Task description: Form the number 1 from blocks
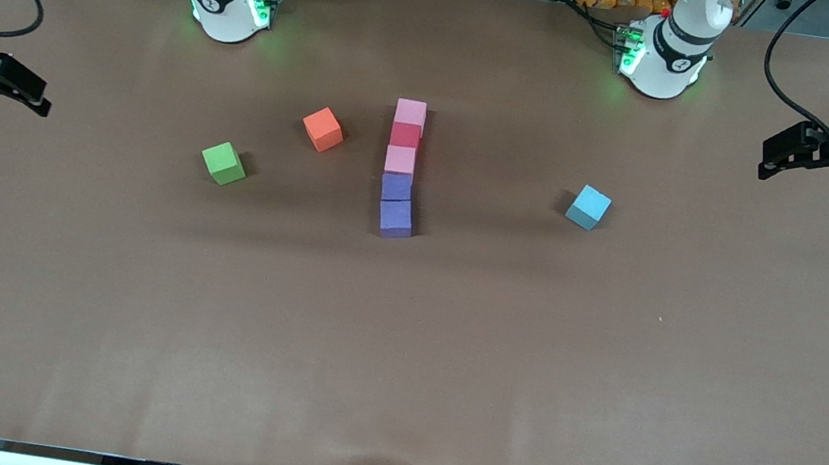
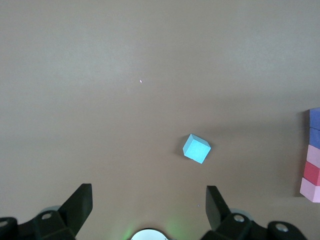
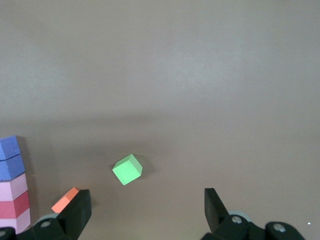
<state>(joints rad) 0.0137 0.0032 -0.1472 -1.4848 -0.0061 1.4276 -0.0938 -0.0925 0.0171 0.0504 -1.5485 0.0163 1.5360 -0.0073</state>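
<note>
Five blocks in a line, both pincers open and empty

The blocks (image 1: 401, 168), light, soft foam best pinched on flat sides, lie mid-desk, well apart from the left pincer (image 1: 771, 157) and right pincer (image 1: 36, 96), each parked over its own desk end; the matte brown desk (image 1: 396, 360) offers ample room.

An orange cube (image 1: 323, 129) sits on the brown table (image 1: 396, 360), turned at an angle, toward the right arm's end. A green cube (image 1: 223, 163) lies nearer the front camera than the orange one and closer still to that end, apart from it. A light blue cube (image 1: 588, 207) rests alone toward the left arm's end, also turned. A small pale speck (image 1: 660, 320) marks the tabletop nearer the camera.
</note>
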